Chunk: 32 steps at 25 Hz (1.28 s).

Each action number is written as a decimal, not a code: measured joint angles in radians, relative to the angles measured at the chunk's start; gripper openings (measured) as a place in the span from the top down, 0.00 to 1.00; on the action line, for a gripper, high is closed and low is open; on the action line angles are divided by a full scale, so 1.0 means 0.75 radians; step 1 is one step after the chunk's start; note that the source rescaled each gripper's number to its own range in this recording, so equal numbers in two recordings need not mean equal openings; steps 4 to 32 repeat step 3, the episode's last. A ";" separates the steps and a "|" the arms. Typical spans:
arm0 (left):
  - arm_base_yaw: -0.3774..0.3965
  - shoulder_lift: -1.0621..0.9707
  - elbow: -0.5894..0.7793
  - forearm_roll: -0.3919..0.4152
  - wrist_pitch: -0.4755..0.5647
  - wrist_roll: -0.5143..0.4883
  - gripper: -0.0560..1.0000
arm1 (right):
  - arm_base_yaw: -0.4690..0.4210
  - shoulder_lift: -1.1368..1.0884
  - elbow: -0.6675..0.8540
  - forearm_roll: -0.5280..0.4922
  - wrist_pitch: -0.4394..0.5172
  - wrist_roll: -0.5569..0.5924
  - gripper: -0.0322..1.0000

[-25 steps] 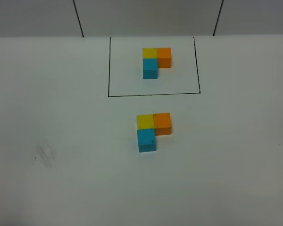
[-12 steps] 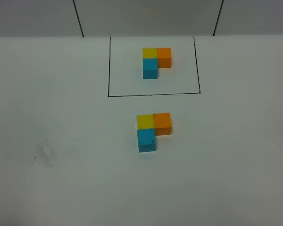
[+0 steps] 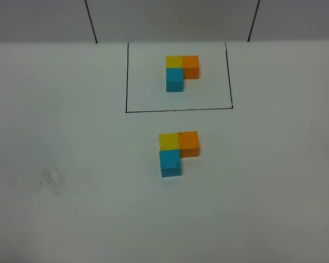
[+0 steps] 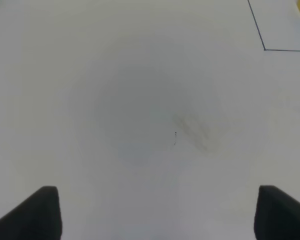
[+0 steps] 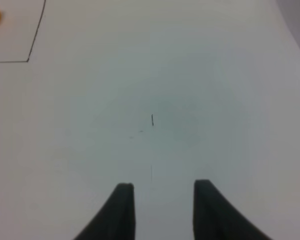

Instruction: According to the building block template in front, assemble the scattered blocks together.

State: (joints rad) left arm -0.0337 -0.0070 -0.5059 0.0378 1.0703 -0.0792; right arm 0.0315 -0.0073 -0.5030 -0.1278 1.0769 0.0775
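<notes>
Two dark fingers (image 4: 35, 212) stand wide apart above the white table (image 4: 140, 100), holding nothing.

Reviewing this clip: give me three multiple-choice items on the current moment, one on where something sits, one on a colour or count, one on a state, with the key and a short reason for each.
1. Where does the building block template sit?
A. Inside the black drawn rectangle, farther from the camera than the other trio
B. Outside the rectangle, at the near table edge
C. On top of the scattered blocks

2. How many cubes lie on the table in all?
A. Three
B. Six
C. Nine

3. In what state are the scattered blocks?
A. Spread far apart
B. Stacked in a tower
C. Joined in an L, yellow at the corner, orange beside it, sky-blue in front

Key: 1 A, the frame lines enclose it. 2 B, two trios show in the high view. 3 C, the cubes touch and mirror the template's layout.
</notes>
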 joint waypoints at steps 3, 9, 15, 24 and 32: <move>0.000 0.000 0.000 0.000 0.000 0.000 0.33 | 0.000 0.000 0.000 0.000 0.000 0.000 0.96; 0.000 0.000 0.000 0.000 0.000 0.000 0.33 | 0.000 0.000 0.000 0.000 0.000 0.000 0.96; 0.000 0.000 0.000 0.000 0.000 0.000 0.33 | 0.000 0.000 0.000 0.000 0.000 0.000 0.96; 0.000 0.000 0.000 0.000 0.000 0.000 0.33 | 0.000 0.000 0.000 0.000 0.000 0.000 0.96; 0.000 0.000 0.000 0.000 0.000 0.000 0.33 | 0.000 0.000 0.000 0.000 0.000 0.000 0.96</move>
